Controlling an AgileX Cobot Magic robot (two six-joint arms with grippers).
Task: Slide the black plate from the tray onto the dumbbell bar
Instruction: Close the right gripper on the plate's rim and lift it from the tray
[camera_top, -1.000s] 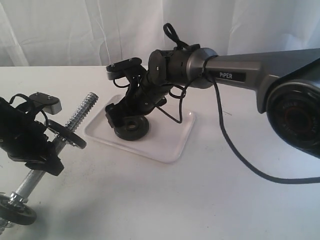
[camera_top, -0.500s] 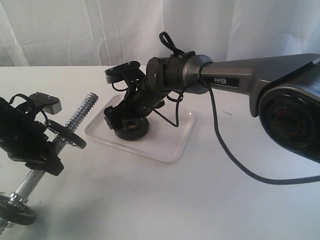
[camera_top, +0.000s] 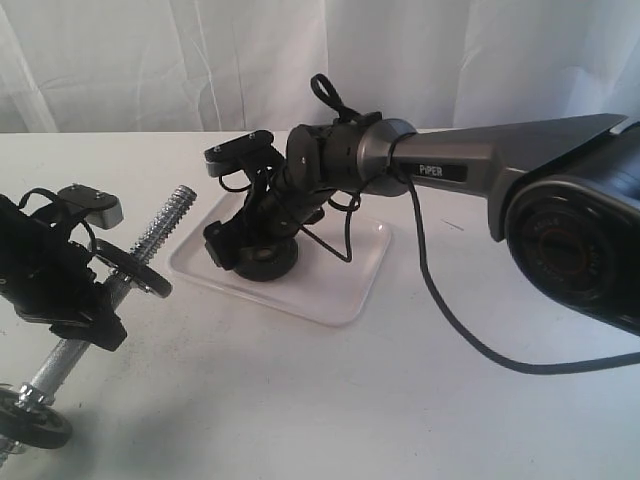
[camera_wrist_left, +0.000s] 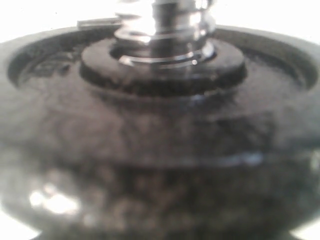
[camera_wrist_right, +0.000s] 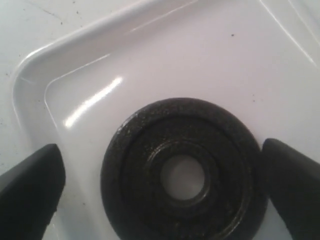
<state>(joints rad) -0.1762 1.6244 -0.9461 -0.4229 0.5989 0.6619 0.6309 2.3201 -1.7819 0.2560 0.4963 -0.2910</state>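
Note:
The black plate (camera_wrist_right: 182, 172) lies flat in the white tray (camera_wrist_right: 100, 65), hole up. My right gripper (camera_wrist_right: 161, 167) is open and straddles it. One finger (camera_wrist_right: 292, 185) stands at the plate's rim and the other finger (camera_wrist_right: 30, 187) is a gap away. From outside, the right gripper (camera_top: 250, 250) hangs low over the plate (camera_top: 268, 264) in the tray (camera_top: 340, 285). My left gripper (camera_top: 85, 305) is shut on the dumbbell bar (camera_top: 165, 228), which slants up off the table. A black disc (camera_wrist_left: 160, 140) on the bar (camera_wrist_left: 165, 25) fills the left wrist view, hiding the fingers.
Two black discs sit on the bar: one (camera_top: 138, 270) just above my left gripper, one (camera_top: 35, 428) at the low end by the front edge. The right arm's cable (camera_top: 450, 310) trails over the table. A white curtain (camera_top: 120, 60) hangs behind.
The right arm has swung a little to the left and dropped, bringing its gripper down around the plate. The left arm and bar have not moved.

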